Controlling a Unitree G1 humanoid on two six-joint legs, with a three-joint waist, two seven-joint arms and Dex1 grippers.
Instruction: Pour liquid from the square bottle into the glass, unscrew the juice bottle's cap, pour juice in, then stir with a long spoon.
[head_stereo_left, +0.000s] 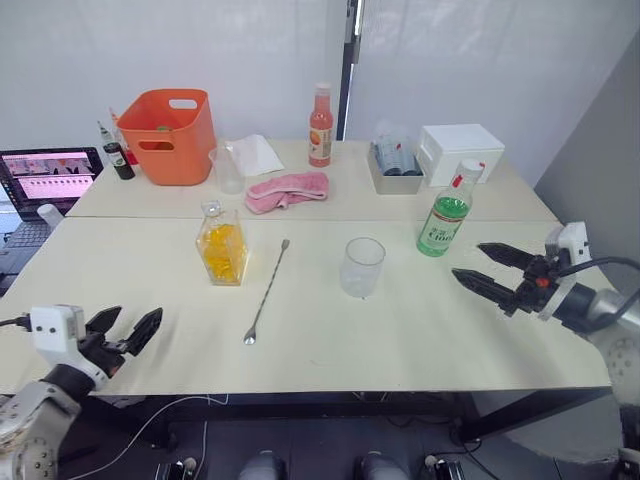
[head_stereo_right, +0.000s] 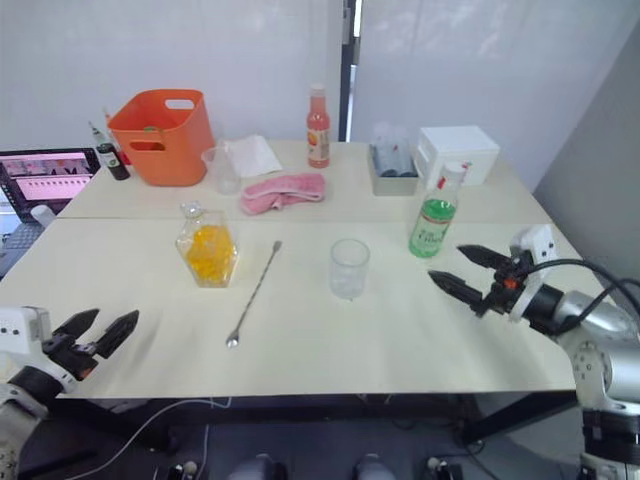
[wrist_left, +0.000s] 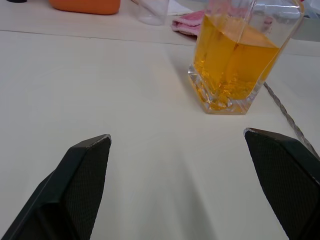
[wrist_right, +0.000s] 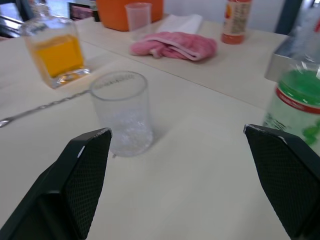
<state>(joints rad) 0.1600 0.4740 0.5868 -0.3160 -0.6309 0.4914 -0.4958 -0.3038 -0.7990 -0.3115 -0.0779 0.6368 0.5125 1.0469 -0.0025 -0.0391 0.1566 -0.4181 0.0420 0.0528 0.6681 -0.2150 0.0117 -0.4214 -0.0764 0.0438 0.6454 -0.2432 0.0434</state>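
The square bottle (head_stereo_left: 222, 248) with yellow-orange liquid (wrist_left: 231, 65) stands upright left of the table's middle. The empty glass (head_stereo_left: 361, 267) stands right of centre, and the long spoon (head_stereo_left: 266, 292) lies flat between them. Further right is the green juice bottle (head_stereo_left: 445, 215) with its white cap (head_stereo_left: 469, 167) on. My left gripper (head_stereo_left: 125, 331) is open at the front left edge, well short of the square bottle. At the right edge my right gripper (head_stereo_left: 490, 268) is open, just right of the juice bottle and holding nothing.
At the back stand an orange basket (head_stereo_left: 170, 135), a cloudy measuring cup (head_stereo_left: 228, 169), a pink cloth (head_stereo_left: 287, 190), a tall orange-red bottle (head_stereo_left: 320, 125), a grey tray (head_stereo_left: 393, 168) and a white box (head_stereo_left: 458, 152). A laptop (head_stereo_left: 48, 178) sits off the left edge.
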